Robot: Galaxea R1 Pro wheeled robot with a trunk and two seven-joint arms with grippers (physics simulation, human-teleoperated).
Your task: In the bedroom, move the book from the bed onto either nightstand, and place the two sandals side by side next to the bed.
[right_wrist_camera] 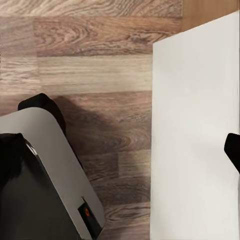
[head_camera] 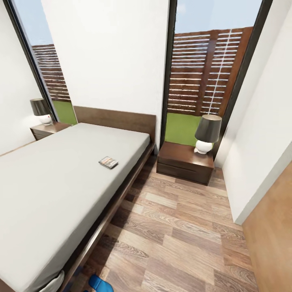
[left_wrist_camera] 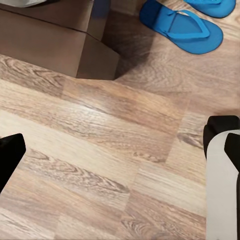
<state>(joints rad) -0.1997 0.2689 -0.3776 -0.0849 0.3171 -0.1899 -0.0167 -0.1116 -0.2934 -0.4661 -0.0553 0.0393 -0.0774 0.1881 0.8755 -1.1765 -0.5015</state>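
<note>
Jaws on both arms are showing only as dark tips at the wrist views' edges, so can't tell how far they're open; nothing is sitting betw. them, just floor. Book is lying flat on the bed near its right edge, long axis running across the mattress towards the right nightstand, which is carrying a lamp. Left nightstand is also carrying a lamp. Sandals are lying on the floor beside the bed's foot corner, roughly parallel.
</note>
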